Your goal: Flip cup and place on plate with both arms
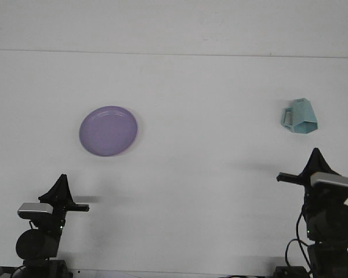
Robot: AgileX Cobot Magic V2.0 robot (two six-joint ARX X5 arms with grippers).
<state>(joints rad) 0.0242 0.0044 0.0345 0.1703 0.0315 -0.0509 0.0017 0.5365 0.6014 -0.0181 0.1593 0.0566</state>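
A: Front view: where's your cup (pixel 299 117)?
B: Lying tipped at the table's (pixel 209 174) far right, plate (pixel 108 131) well apart at left.
A: Claws?
B: Right claw (pixel 316 159) is nearest the cup, left claw (pixel 61 184) low; you can't tell their openings.

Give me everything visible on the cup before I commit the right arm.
The cup is a pale teal, faceted mug that looks like plastic. It lies tipped over on the white table at the far right, its handle toward the left. Nothing touches it besides the table. The right end effector sits nearer the camera, apart from it.
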